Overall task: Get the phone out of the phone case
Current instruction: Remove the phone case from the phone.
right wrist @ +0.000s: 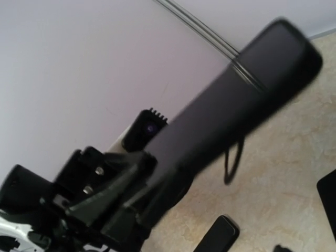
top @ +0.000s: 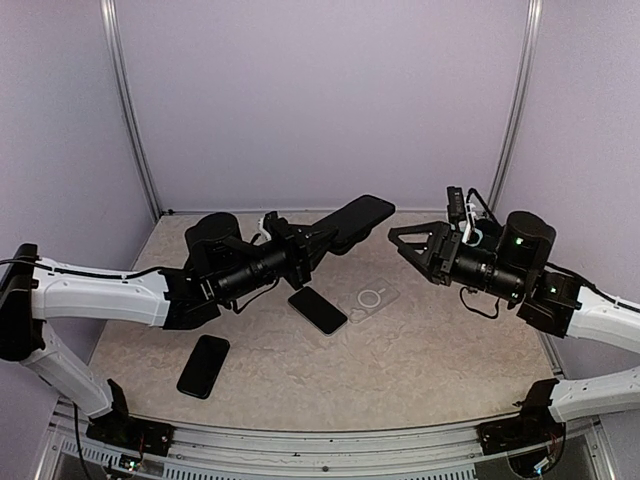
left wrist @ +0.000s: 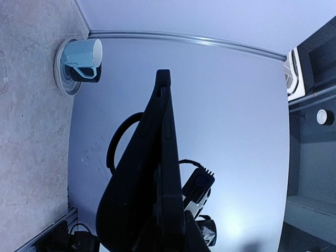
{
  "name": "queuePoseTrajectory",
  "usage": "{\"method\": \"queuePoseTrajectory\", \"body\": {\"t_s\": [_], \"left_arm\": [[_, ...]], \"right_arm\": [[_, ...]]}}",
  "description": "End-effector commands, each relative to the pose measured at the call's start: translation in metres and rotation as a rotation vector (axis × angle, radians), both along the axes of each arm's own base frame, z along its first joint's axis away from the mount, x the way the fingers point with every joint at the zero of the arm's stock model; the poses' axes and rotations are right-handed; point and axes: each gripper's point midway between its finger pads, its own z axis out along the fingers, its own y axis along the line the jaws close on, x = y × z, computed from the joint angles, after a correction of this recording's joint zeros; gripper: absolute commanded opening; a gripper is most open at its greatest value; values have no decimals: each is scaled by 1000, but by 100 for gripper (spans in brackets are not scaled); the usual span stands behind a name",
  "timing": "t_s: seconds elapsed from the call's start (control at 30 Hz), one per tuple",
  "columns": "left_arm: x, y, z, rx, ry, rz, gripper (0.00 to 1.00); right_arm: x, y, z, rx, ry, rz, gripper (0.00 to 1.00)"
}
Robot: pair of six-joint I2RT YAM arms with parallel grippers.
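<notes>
The phone (top: 358, 213) is a black slab in a dark phone case, held up in the air above the table's back middle. My left gripper (top: 310, 242) is shut on its lower end. The left wrist view shows the phone (left wrist: 164, 131) edge-on, side buttons visible, rising from the left gripper (left wrist: 170, 233). I cannot tell case from phone along that edge. My right gripper (top: 403, 247) stands open a short way right of the phone's top end, touching nothing. In the right wrist view the phone (right wrist: 247, 89) slants up from the left gripper (right wrist: 137, 178); the right fingers do not show there.
On the table lie a black phone (top: 318, 309), a clear case (top: 368, 298) with a ring mark, and another black phone (top: 204, 365) near the front left. A pale mug (left wrist: 83, 60) shows in the left wrist view. White walls and metal posts (top: 132, 110) close in the back.
</notes>
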Motion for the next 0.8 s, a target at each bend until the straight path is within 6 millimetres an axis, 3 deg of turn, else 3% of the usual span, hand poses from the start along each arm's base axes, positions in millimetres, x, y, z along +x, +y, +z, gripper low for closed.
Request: {"method": "queuePoseTrajectory", "body": {"t_s": [0.0,0.4,0.77], "left_arm": [[11,9,52,-203,1,84,0],[11,-5,61,-247,11,82,0],[9,-12,62,-238,4,79,0]], "right_arm": [[4,13,3,15,-33,-10,82],[18,53,7,-3,-43,48,66],[26,65,0,-31,-37,52,46]]}}
